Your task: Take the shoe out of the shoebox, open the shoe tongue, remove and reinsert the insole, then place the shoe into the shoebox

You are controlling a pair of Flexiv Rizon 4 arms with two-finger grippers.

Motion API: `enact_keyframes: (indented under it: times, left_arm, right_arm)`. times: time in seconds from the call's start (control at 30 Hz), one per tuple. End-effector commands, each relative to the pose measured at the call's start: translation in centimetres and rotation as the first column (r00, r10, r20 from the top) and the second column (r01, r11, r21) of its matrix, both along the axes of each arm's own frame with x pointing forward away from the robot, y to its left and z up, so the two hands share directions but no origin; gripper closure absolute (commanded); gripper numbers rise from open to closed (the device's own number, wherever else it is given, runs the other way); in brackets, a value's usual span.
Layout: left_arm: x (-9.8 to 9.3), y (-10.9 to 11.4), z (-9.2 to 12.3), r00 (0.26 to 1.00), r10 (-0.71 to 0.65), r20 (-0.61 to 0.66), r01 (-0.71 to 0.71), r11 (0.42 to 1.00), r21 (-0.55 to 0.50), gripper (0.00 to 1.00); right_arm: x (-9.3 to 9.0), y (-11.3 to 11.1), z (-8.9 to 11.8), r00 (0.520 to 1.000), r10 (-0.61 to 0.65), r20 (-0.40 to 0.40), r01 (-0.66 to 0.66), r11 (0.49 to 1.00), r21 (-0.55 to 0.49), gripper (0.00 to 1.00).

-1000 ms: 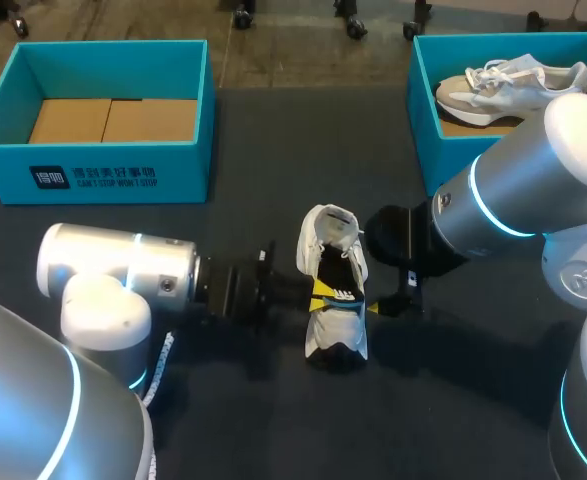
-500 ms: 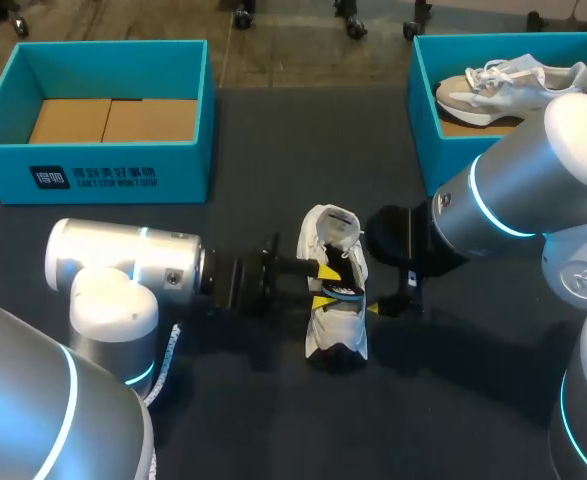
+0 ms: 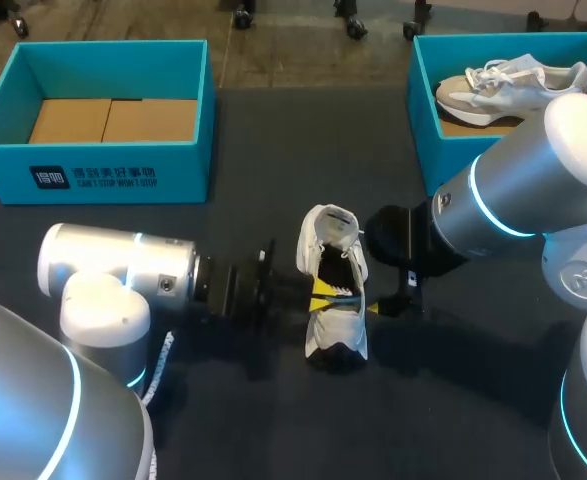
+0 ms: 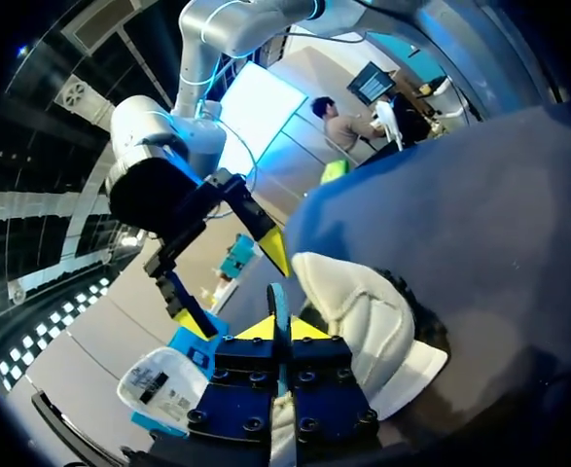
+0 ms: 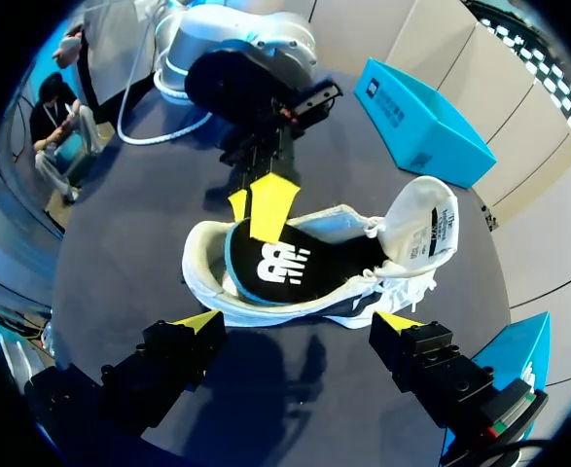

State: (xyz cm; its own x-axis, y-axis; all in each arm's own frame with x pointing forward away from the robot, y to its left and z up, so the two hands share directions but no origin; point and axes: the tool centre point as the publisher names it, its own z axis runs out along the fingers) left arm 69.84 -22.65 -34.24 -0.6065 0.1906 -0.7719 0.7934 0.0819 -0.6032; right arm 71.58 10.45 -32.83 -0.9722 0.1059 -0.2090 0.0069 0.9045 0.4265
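A white shoe [image 3: 335, 318] lies on the dark table between my two arms, its tongue [image 3: 331, 225] folded back. Inside it sits the black insole [image 5: 285, 261] with a blue rim. My left gripper [image 3: 319, 293] comes in from the shoe's left side, its yellow tips pressed together on the insole's raised blue edge [image 4: 278, 304]. My right gripper [image 5: 300, 321] stands open just beside the shoe's right flank, one finger [image 5: 199, 323] toward the heel and the other toward the toe, neither touching it.
A teal shoebox [image 3: 103, 165] with a bare cardboard floor stands at the back left. Another teal box [image 3: 423, 120] at the back right holds a second white shoe [image 3: 513, 85]. A white cable [image 3: 163, 362] hangs by my left arm.
Half a second ago the left gripper's fingers stood apart and a little further into the shoe. They have since drawn back and shut on the insole's edge. The right arm has kept still.
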Motion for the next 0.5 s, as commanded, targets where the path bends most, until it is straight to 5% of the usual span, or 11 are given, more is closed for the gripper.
enact_keyframes:
  times: [0.03,0.23,0.27,0.3,0.5]
  left_arm:
    - [0.7,-0.4,-1.0,1.0,-0.004,0.0,0.004,1.0,0.016,1.0]
    - [1.3,-0.3,-1.3,1.0,0.005,-0.001,-0.005,1.0,0.024,1.0]
    - [1.3,-0.2,-1.1,1.0,0.005,-0.002,-0.005,1.0,0.021,0.94]
    - [1.1,-0.2,-0.8,1.0,0.004,-0.003,-0.004,1.0,0.015,0.65]
    - [0.6,0.5,1.0,1.0,-0.012,0.001,0.012,1.0,0.002,0.39]
  right_arm:
    - [-0.1,0.0,0.0,1.0,-0.001,0.001,0.001,1.0,0.0,0.0]
    - [-0.1,0.0,0.0,1.0,-0.001,0.001,0.001,1.0,0.0,0.0]
    - [-0.1,0.0,0.0,1.0,-0.001,0.001,0.001,1.0,0.0,0.0]
    - [-0.1,0.0,0.0,1.0,-0.001,0.001,0.001,1.0,0.0,0.0]
    - [-0.1,0.0,0.0,1.0,-0.001,0.001,0.001,1.0,0.0,0.0]
